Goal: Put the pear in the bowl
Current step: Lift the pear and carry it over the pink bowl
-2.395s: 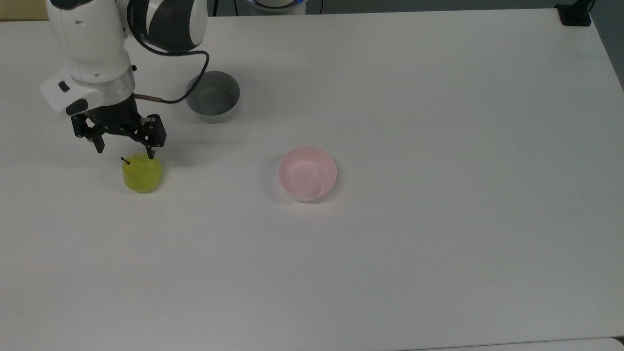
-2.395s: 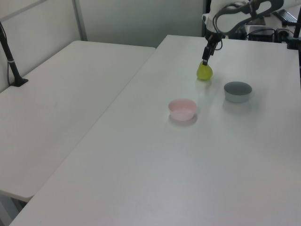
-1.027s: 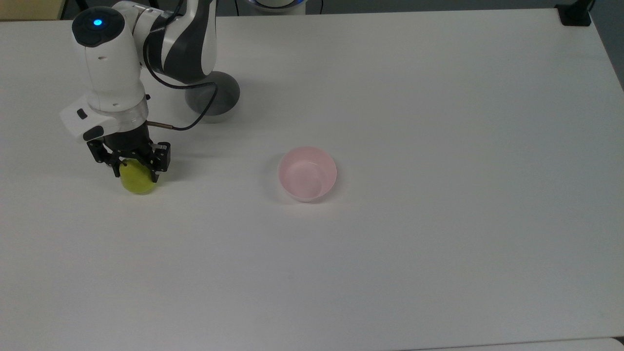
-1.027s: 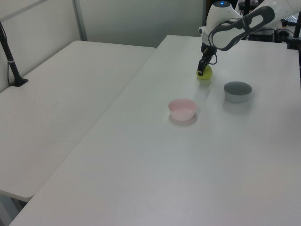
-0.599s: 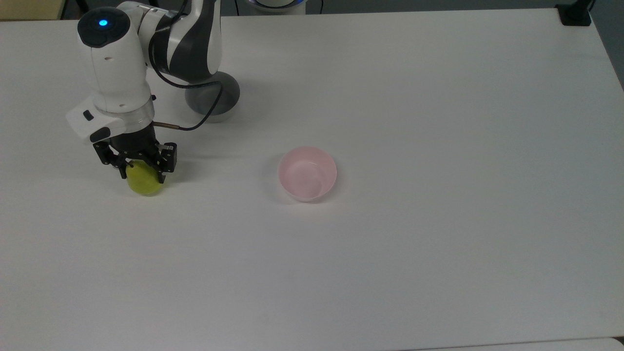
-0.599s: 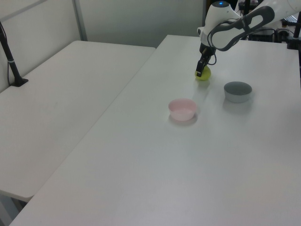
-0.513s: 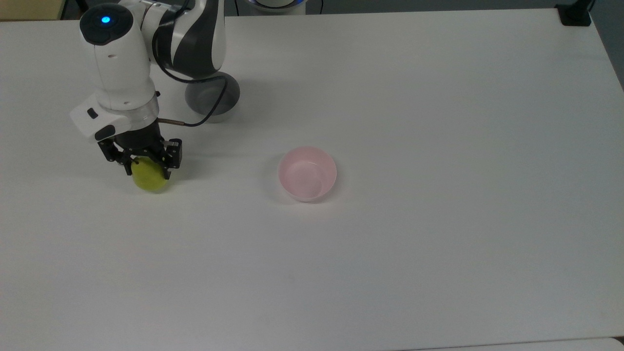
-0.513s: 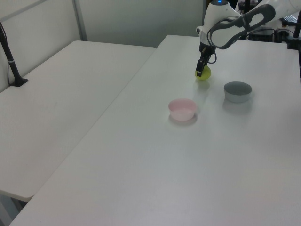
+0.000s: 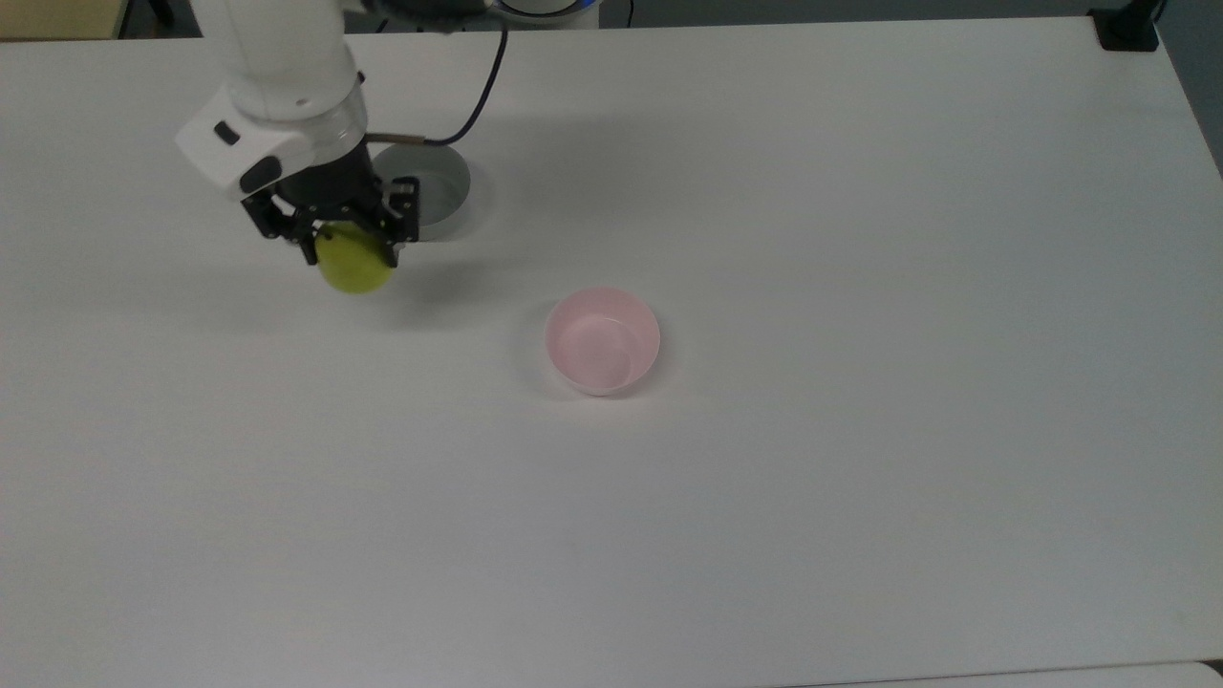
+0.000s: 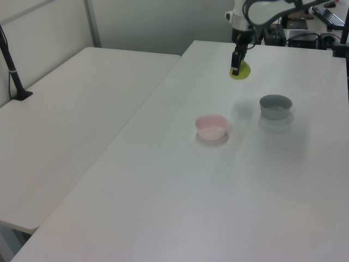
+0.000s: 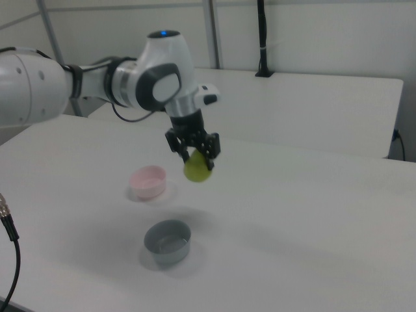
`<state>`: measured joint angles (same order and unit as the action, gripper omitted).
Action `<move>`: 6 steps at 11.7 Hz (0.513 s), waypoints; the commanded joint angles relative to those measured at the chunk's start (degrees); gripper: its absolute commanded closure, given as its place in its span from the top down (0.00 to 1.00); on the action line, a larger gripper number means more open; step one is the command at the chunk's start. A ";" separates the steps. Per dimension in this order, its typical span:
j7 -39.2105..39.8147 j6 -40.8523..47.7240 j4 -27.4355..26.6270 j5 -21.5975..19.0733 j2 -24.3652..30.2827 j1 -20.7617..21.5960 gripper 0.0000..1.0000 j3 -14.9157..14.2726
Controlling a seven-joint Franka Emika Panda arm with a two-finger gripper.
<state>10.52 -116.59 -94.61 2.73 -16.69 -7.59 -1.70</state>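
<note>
The yellow-green pear (image 9: 355, 268) (image 10: 241, 71) (image 11: 197, 169) hangs well above the white table, with my gripper (image 9: 350, 252) (image 10: 236, 70) (image 11: 194, 155) shut on its upper part. Its stem is hidden between the fingers. The pale pink bowl (image 9: 603, 340) (image 10: 211, 126) (image 11: 147, 181) stands empty on the table, to the right of the pear in the top view and to its left in the right view.
A grey bowl (image 9: 429, 196) (image 10: 275, 106) (image 11: 168, 241) stands on the table (image 9: 860, 287) just behind the gripper in the top view. A second white table (image 10: 71, 120) lies on the left view's left, with a black post (image 10: 12, 65) on it.
The gripper came down onto the pear, shut on it and lifted it off the table. It has carried it up and toward the top view's right, nearer the grey bowl.
</note>
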 commanded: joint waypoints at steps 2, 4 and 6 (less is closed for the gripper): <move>-5.86 6.63 1.71 0.35 7.27 5.91 0.04 -0.06; -11.29 6.99 1.97 0.52 7.90 10.56 0.05 -0.06; -15.43 6.29 1.88 0.87 6.68 14.70 0.05 0.29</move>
<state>0.16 -110.51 -91.85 2.72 -9.65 2.79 -1.24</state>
